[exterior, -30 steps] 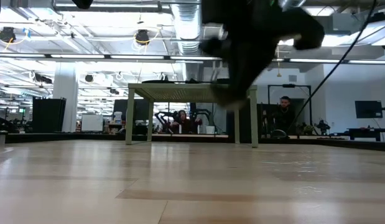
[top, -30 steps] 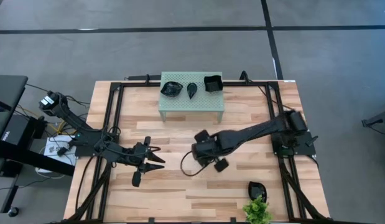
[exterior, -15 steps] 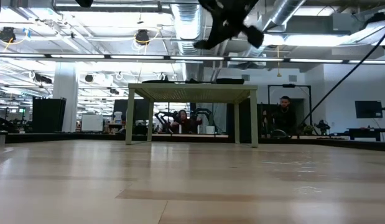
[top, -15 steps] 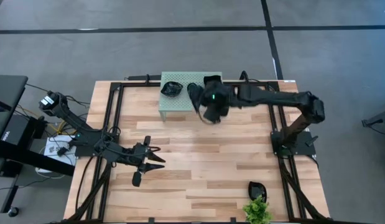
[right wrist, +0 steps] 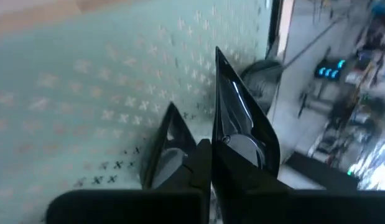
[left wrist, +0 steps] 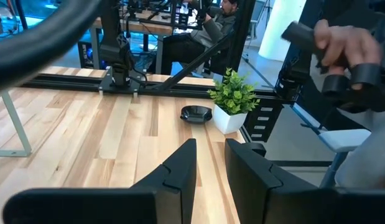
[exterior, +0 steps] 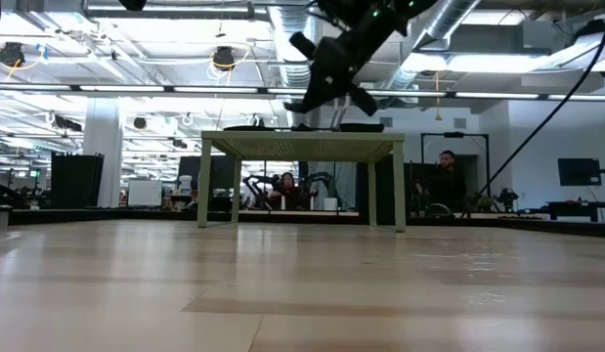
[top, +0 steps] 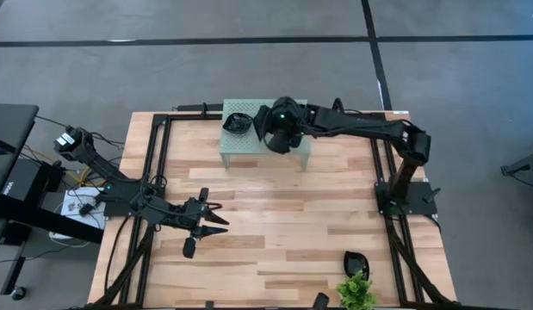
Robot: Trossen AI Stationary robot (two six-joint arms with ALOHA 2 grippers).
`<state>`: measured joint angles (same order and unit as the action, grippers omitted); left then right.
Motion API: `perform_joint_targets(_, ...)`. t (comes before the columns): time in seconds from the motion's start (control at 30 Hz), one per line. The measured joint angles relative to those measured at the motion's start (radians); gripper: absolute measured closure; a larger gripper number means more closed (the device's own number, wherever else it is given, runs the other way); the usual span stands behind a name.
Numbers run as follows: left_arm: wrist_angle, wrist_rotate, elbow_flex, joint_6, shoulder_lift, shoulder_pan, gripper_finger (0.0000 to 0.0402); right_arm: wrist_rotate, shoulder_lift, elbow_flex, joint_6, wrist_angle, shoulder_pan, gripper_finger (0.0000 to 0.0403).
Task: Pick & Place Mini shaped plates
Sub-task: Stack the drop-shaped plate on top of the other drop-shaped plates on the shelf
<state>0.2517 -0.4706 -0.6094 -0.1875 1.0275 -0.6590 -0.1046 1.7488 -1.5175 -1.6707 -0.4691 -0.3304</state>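
My right gripper (top: 280, 131) hovers over the pale green perforated stand (top: 249, 145), shut on a glossy black mini plate (right wrist: 242, 118). The arm hides most of the stand's top. One rounded black plate (top: 238, 122) rests on the stand's left part. In the low view, plates (exterior: 361, 126) show as dark rims on the stand top. Another black plate (top: 356, 261) lies on the table by the small green plant (top: 356, 293). My left gripper (top: 213, 220) waits open, high over the table's left half. My right gripper pinches the black plate by its rim (right wrist: 220, 140) between the two fingers, coming from above and slanting down at the stand. The plate stands on edge in the hold, its pointed end (right wrist: 218, 53) away from the wrist. It hangs clear above the stand top (exterior: 302, 137).
The stand sits at the table's far edge on thin legs (exterior: 398, 186). Black frame rails (top: 158, 164) run along the table's left and right sides. Bare wood lies between the arms. In the left wrist view a person's hand (left wrist: 341, 46) shows beyond the table's right edge.
My right arm has risen from the table's middle and swung toward the far edge, reaching over the stand. In the last half second it has shifted a little toward the table's left along the stand top.
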Motion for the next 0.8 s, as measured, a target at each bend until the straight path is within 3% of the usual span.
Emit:
perform_joint_targets(0.23, -0.005, 0.000, 0.000, 0.000, 0.000, 0.002, 0.0316, 0.124, -0.001, 0.000, 0.202, -0.002, -0.048, 0.0398)
perform_joint_targets(0.63, -0.007, 0.000, 0.000, 0.000, 0.000, 0.005, 0.0316, 0.131, 0.008, 0.001, 0.208, -0.019, -0.084, 0.0387)
perform_joint_targets(0.8, -0.007, 0.000, 0.000, 0.000, 0.000, 0.005, 0.0316, 0.124, 0.008, 0.001, 0.307, -0.015, -0.075, 0.0369)
